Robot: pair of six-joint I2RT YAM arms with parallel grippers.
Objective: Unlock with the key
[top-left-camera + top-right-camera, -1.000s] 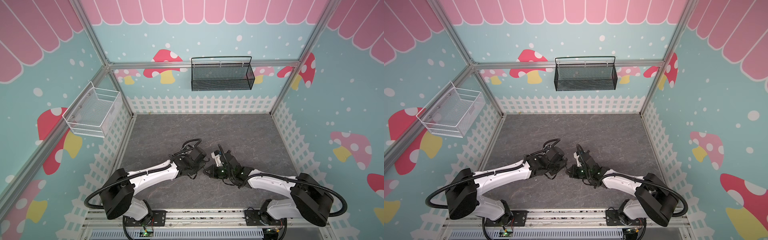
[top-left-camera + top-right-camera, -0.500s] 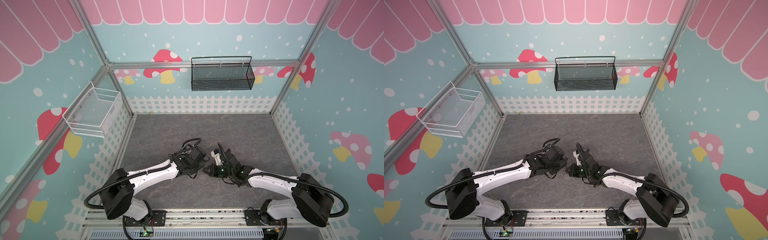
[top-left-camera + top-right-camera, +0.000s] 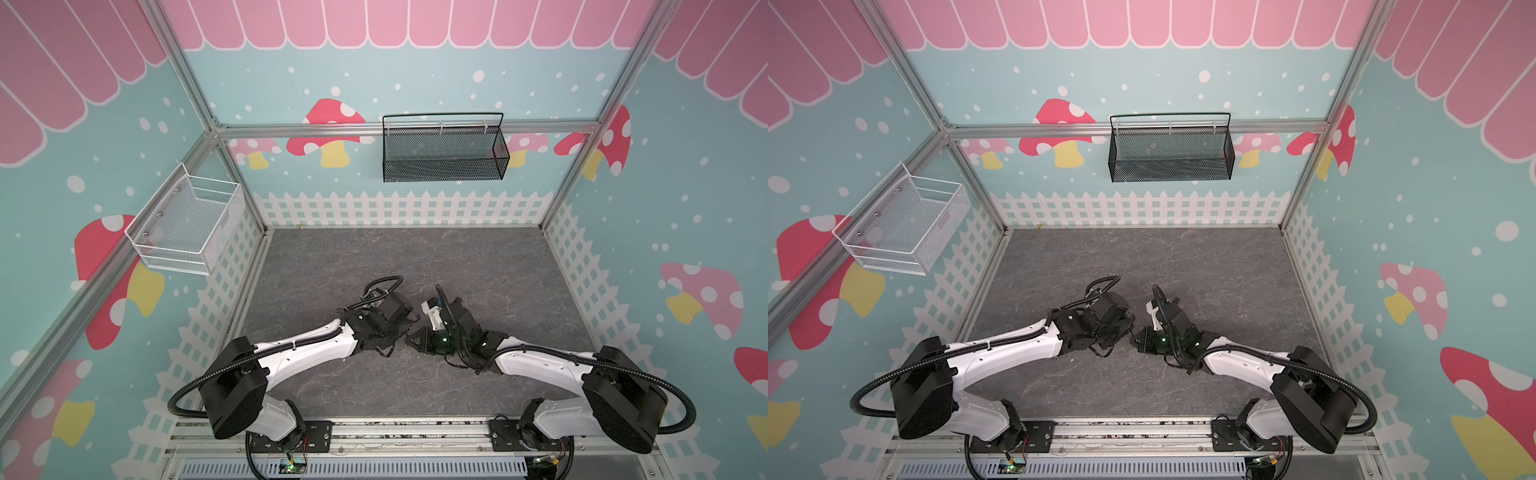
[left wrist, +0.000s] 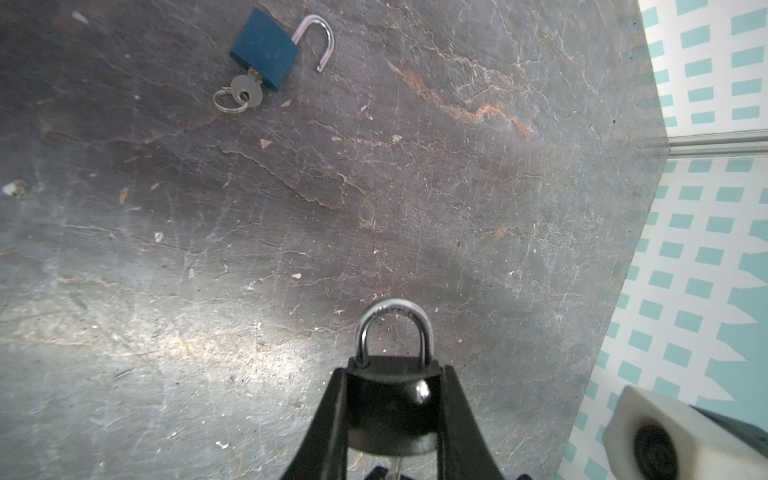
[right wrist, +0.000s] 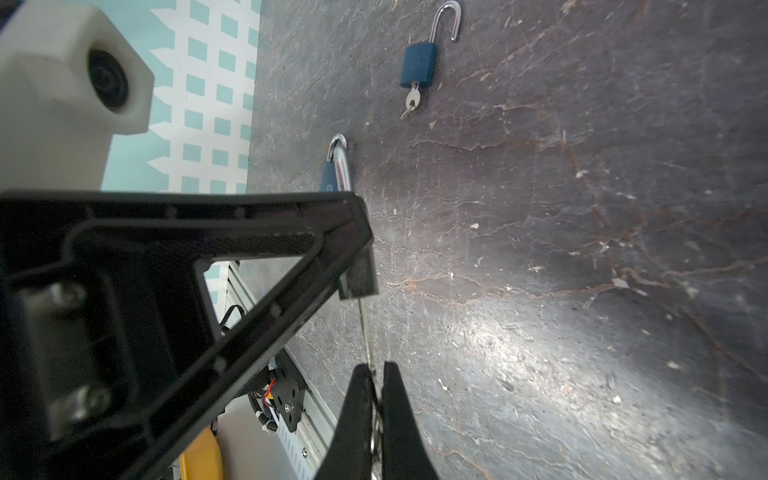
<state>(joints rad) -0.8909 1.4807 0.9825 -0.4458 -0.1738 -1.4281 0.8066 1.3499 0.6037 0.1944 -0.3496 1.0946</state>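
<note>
- Firmly, the left claw (image 4: 395, 374) is part-closed around a padlock (image 4: 386, 403), its shackle shut.
- Facing it, the right claw (image 5: 376, 367) pinches the key (image 5: 365, 332) tight, blade meeting that padlock's base.
- Well ahead of both, an open blue padlock (image 4: 266, 52) lies on the desk (image 4: 457, 208).

You have two blue padlocks in view. The held padlock (image 4: 392, 399) sits clamped in the left gripper (image 4: 392, 374), its steel shackle (image 4: 392, 322) closed, with both legs seated in the body. Its key (image 5: 365, 328) shows edge-on, pinched in the closed right gripper (image 5: 376, 370), with the blade running toward the underside of the lock body; the keyway itself is hidden. The second padlock (image 4: 266, 52) lies flat on the grey table (image 4: 415, 208), well apart, its hoop swung open and the second key (image 4: 247, 89) standing in its keyway with a split ring (image 4: 226, 102) attached
</note>
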